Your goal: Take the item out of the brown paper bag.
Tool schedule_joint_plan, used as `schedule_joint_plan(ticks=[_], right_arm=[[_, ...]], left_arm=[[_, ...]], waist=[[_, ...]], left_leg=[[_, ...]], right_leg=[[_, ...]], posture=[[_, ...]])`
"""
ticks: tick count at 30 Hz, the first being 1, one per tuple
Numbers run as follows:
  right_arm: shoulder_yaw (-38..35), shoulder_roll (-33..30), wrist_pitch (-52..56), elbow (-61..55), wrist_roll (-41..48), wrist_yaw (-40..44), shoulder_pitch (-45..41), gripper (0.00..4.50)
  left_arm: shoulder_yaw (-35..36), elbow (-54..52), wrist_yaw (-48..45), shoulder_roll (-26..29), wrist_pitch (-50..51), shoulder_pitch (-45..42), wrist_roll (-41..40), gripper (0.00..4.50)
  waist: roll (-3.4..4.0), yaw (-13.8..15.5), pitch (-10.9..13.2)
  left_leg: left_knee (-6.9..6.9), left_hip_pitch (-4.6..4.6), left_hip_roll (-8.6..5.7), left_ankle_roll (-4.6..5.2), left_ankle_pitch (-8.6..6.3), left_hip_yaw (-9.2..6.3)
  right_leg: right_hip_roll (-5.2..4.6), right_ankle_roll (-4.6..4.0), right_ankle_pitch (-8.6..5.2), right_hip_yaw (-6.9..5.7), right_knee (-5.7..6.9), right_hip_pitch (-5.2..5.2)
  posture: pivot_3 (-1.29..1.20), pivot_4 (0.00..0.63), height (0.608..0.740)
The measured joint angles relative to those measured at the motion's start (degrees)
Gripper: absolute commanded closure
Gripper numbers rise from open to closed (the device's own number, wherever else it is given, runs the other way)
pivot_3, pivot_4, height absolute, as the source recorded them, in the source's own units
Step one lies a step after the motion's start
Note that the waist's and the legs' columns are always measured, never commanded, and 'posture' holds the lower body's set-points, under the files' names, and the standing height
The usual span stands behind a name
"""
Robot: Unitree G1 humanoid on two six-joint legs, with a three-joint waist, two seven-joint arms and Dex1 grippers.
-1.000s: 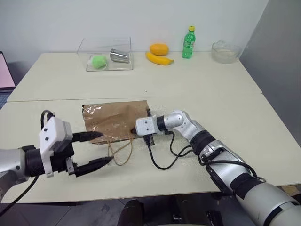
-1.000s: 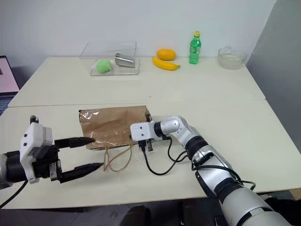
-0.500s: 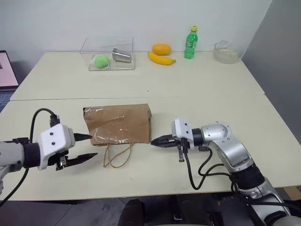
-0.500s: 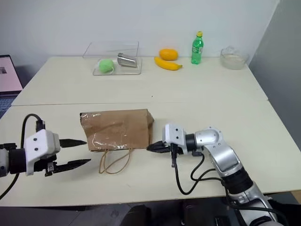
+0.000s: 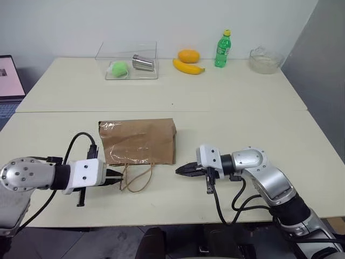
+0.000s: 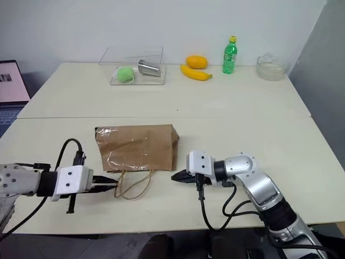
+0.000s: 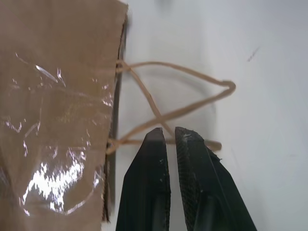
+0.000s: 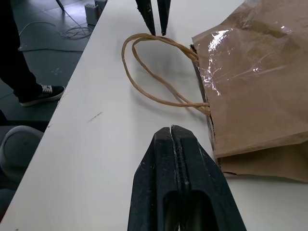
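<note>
Creased brown kraft paper bag (image 5: 138, 141) lay flat on cream table (image 5: 226, 102), mouth toward near edge, thin tan cord loop handles (image 5: 136, 178) spread on tabletop. Left gripper (image 5: 116, 178) sat low at handle loops, black fingers (image 7: 154, 163) nearly together, slim gap left; cord grip not discernible. Right gripper (image 5: 182, 170) hovered just beside bag's right corner, apart from it, fingers pressed fully together, empty. Red item unseen. At far edge: clear plastic box (image 5: 128, 59) with green ball (image 5: 119, 68), orange fruit (image 5: 188, 55), yellow banana (image 5: 187, 66).
</note>
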Motion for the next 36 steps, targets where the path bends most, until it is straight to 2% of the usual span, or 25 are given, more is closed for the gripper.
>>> schedule_joint_plan(ticks=[5, 12, 15, 20, 23, 36], right_arm=[[0.6, -0.7, 0.0, -0.2, 0.0, -0.1, 0.4, 4.5], [0.6, -1.3, 0.1, -0.2, 0.1, -0.1, 0.3, 4.5], [0.6, -1.4, 0.1, -0.2, 0.2, -0.1, 0.1, 4.5], [0.6, -1.9, 0.1, -0.3, 0.2, -0.5, 0.2, 4.5], [0.6, -2.1, 0.1, -0.3, 0.2, -0.9, 0.2, 4.5], [0.7, -2.4, 0.0, -0.3, 0.3, -1.0, 0.2, 4.5]], left_arm=[[-1.4, -0.9, -1.1, -0.5, 3.0, -0.8, -2.2, 4.13], [-3.1, -1.4, -4.9, 1.5, 2.0, 0.0, -1.9, 4.13], [-3.5, -1.2, -4.2, 1.0, 2.0, -2.2, -1.9, 3.58], [-3.5, -0.2, -2.5, -0.7, -0.9, -2.9, -1.3, 2.05], [-3.5, 0.7, -2.8, -0.7, -6.4, -2.5, 0.2, 1.16], [-4.6, 3.5, -4.5, -0.1, -15.5, -2.1, 3.0, 1.16]], waist=[[0.0, 0.0, 0.0], [0.02, 0.0, 0.0], [0.01, 0.1, 0.0], [0.01, 0.1, 0.0], [0.01, 0.1, 0.0], [0.01, 0.1, 0.0]], left_leg=[[0.0, 0.0, 0.0, 0.0, 0.0, 0.01], [0.0, 0.01, -0.01, 0.0, 0.0, 0.0], [0.0, 0.01, -0.02, 0.0, 0.0, 0.01], [0.0, 0.01, -0.01, 0.0, 0.0, 0.09], [0.0, 0.02, -0.01, 0.0, 0.0, 0.11], [0.0, 0.02, 0.01, 0.0, 0.0, 0.13]], right_leg=[[0.1, 0.0, 0.0, 0.0, 0.0, 0.0], [0.21, 0.0, 0.0, -0.04, 0.0, 0.0], [0.32, 0.0, 0.0, -0.03, 0.0, 0.01], [0.33, 0.0, 0.0, 0.04, -0.02, 0.01], [0.32, 0.0, 0.0, 0.04, -0.02, 0.0], [0.32, 0.01, 0.0, 0.03, -0.01, 0.0]], posture=[[0.0, 0.15, 0.74], [0.0, 0.15, 0.74], [0.0, 0.15, 0.74], [0.0, 0.15, 0.74], [0.0, 0.15, 0.74], [0.0, 0.15, 0.74]])
